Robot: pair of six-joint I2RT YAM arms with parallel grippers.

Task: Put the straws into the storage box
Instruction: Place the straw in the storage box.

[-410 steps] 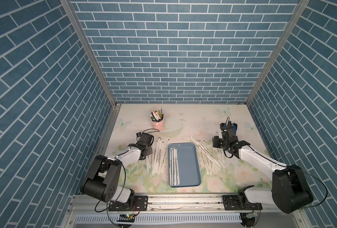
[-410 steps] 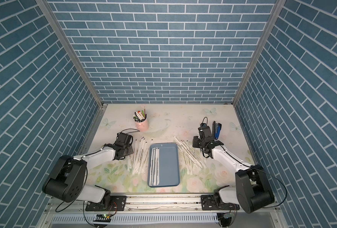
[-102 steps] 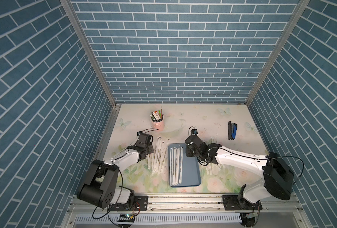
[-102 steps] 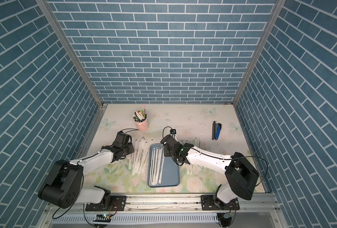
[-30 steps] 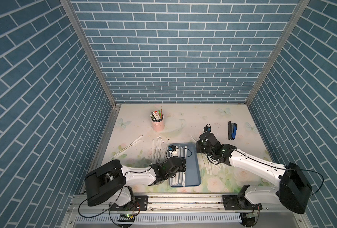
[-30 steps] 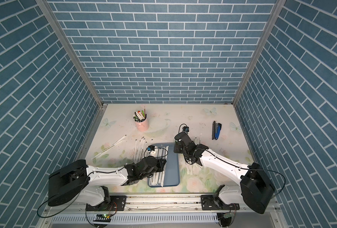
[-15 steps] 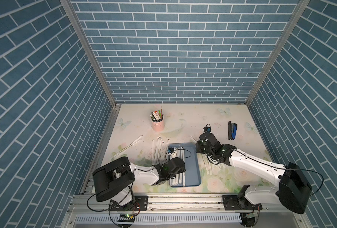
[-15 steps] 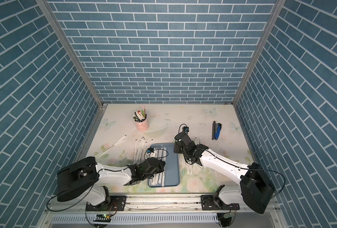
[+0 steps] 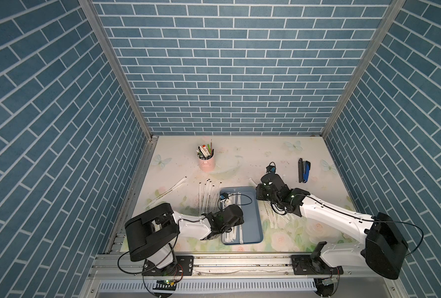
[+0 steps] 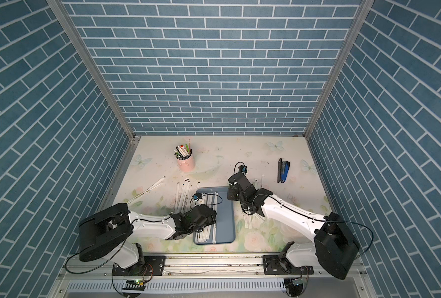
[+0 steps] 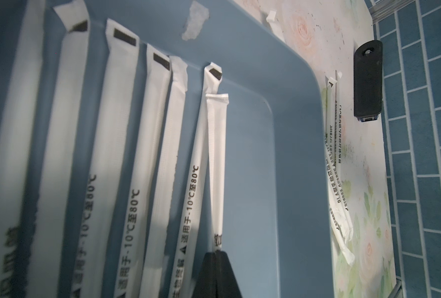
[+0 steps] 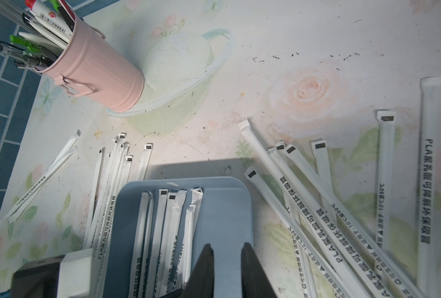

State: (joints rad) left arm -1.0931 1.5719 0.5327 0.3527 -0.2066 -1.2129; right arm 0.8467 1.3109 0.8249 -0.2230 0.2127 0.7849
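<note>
The blue storage box (image 9: 253, 222) (image 10: 227, 224) lies at the table's front middle, with several wrapped straws (image 9: 236, 229) along its left half. My left gripper (image 9: 231, 210) (image 11: 217, 254) hangs low over the box, shut on one white straw (image 11: 215, 167) that points toward the box's far rim (image 11: 253, 77) and crosses a neighbouring straw. My right gripper (image 9: 258, 197) (image 12: 226, 251) stands open and empty above the box's right edge (image 12: 245, 206). More straws lie on the table left of the box (image 9: 206, 196) and in a pile to its right (image 12: 317, 206).
A pink cup of pens (image 9: 206, 161) stands behind the box to the left. A blue-and-black stapler (image 9: 304, 170) lies at the back right. Two straws (image 9: 167, 192) lie apart near the left wall. Tiled walls enclose the table.
The left arm's shoulder link has swung toward the box and its gripper has moved from the straws left of the box to over the box, shut on the straw. The right arm has risen and moved sideways.
</note>
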